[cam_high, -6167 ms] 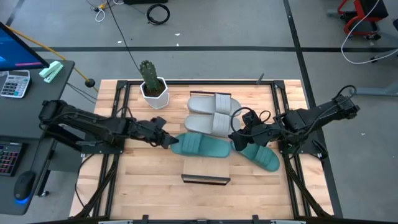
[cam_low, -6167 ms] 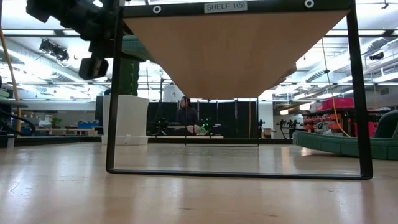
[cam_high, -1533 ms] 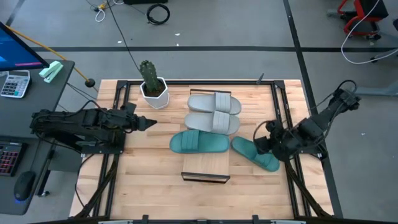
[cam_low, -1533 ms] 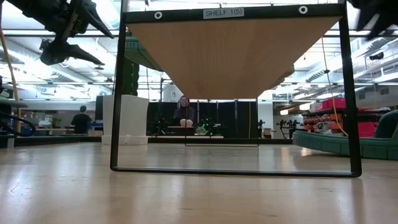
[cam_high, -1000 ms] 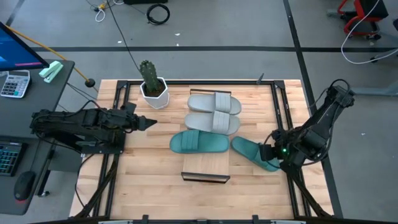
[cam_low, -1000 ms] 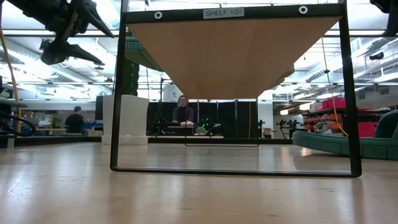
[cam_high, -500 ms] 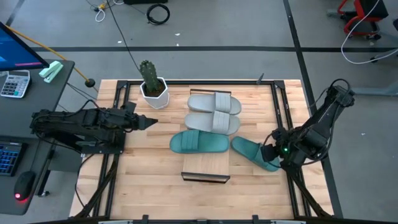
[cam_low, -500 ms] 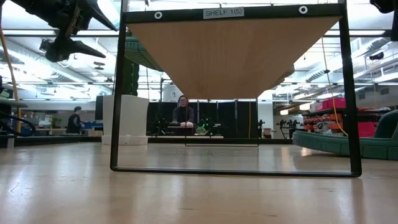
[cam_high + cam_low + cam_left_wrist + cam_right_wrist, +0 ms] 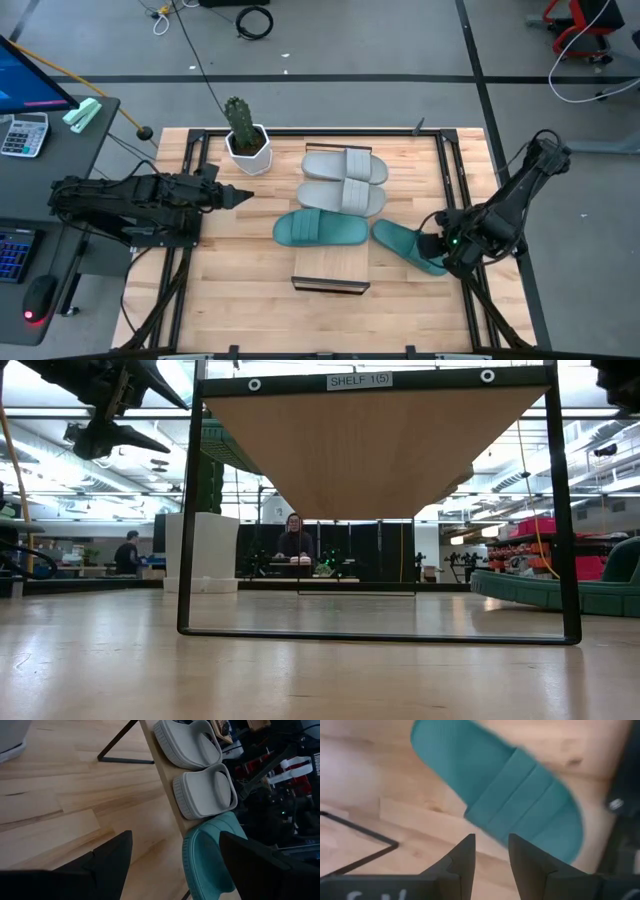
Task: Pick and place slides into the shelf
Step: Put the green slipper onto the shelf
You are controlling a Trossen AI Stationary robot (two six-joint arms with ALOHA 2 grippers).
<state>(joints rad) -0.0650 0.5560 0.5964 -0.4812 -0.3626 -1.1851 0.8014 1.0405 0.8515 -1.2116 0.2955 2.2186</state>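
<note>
Progress: three of the four slides lie on the shelf (image 9: 332, 262). The two grey slides (image 9: 345, 181) sit side by side at the far end, and one teal slide (image 9: 321, 230) lies just in front of them. The near end of the board is bare. The second teal slide (image 9: 408, 246) remains off the shelf, angled on the worktop (image 9: 240, 270) beside the shelf's right edge. By my judgement the task is about three-quarters done, with this one slide left to lift and set on the free near section.

Right arm: it reaches in from the right side, and the right end effector (image 9: 441, 250) hangs over the strap end of the loose teal slide. In the right wrist view its fingers (image 9: 465, 855) stand partly apart with the slide beyond them; nothing is gripped.

Left arm: parked at the left side of the worktop, clear of the slides. The left end effector (image 9: 232, 197) has its fingers spread wide and is empty.
</note>
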